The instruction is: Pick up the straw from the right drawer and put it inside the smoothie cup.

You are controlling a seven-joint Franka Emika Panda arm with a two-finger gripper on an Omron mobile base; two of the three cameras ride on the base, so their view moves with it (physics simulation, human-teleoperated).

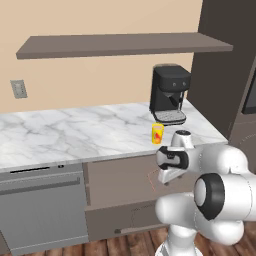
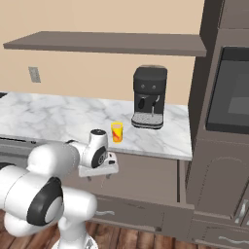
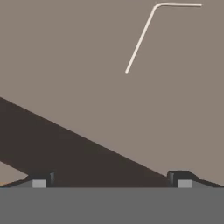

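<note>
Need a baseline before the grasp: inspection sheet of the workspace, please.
Surface: white marble counter, bare across its left stretch.
Job's things: straw lies flat on the floor of the open right drawer, bent end off to one side, untouched; smoothie cup stands upright near the counter's front edge, in front of the coffee machine.
Clutter: black coffee machine at the counter's right end.
Grippers: gripper open, held over the drawer, short of the straw, holding nothing.
Cables: nothing seen.
Surroundings: wall shelf, wall outlet, dishwasher front, built-in oven, wood floor.
</note>
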